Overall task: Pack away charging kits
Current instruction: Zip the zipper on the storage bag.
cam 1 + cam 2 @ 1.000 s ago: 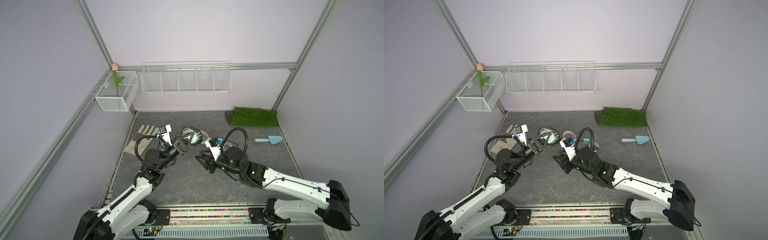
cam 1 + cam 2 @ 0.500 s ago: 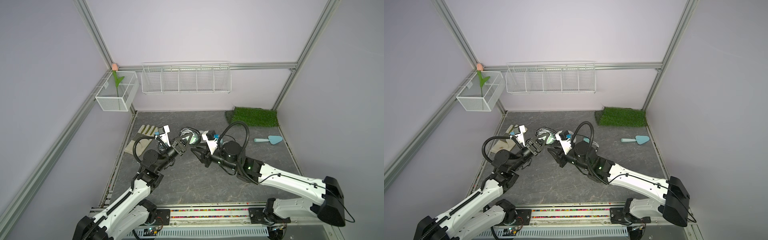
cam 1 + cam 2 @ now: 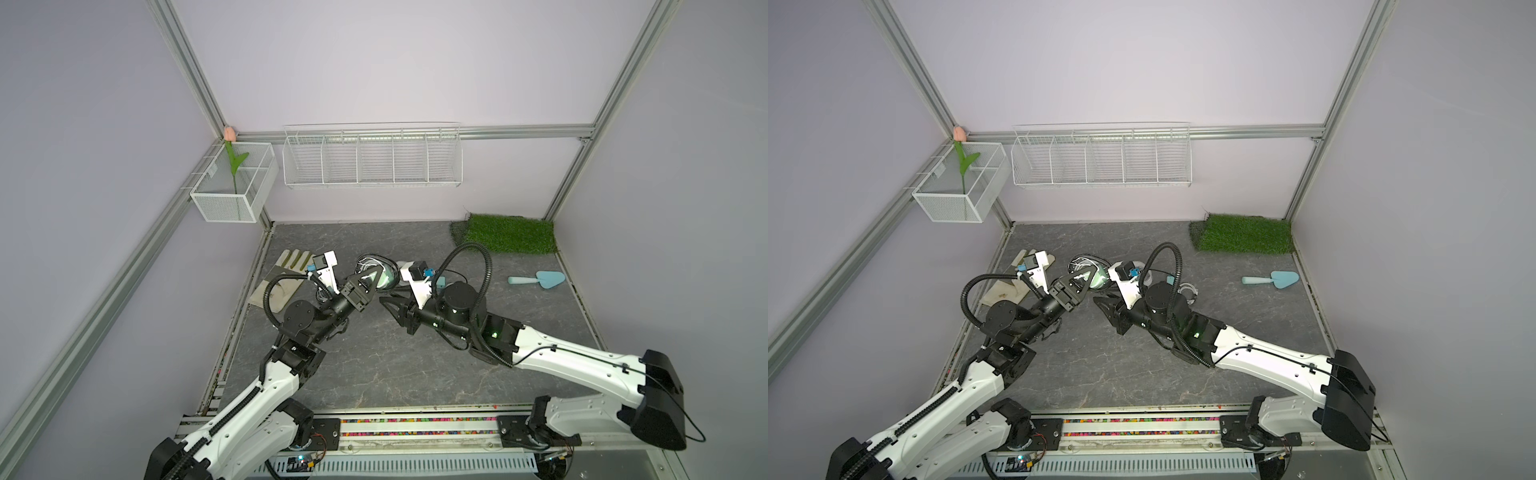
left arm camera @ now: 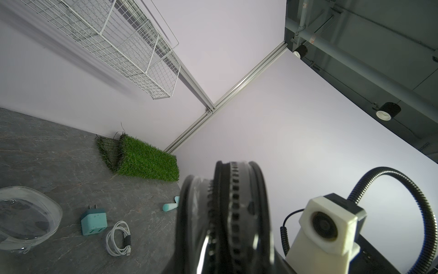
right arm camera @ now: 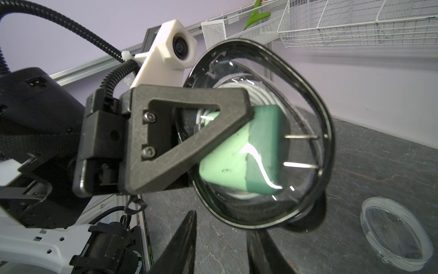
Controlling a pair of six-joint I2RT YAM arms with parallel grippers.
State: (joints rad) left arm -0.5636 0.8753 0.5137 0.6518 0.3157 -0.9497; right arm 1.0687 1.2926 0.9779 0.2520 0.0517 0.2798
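The left gripper (image 3: 367, 283) stays clamped on the black-rimmed case (image 3: 381, 271), which is raised off the table (image 3: 374, 365) with a green plug (image 5: 244, 154) inside. The right gripper (image 5: 222, 244), jaws apart and empty, has advanced beneath it, probably to close it.

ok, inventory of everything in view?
black-rimmed case: 1, clear lid, in left jaws
green adapter: 1, green, inside it
cased cable: 1, white, same case
clear case: 1, transparent, on table
teal adapter: 1, teal, beside clear case
loose cable: 1, white, beside teal adapter
trowel: 1, light blue, table's right
glove: 1, beige, table's left
grass mat: 1, green, far right corner
wire rack: 1, white, back wall
mesh box: 1, white, left wall, holds tulip
left gripper: 1, black, shut on black-rimmed case
right gripper: 1, black, open, empty
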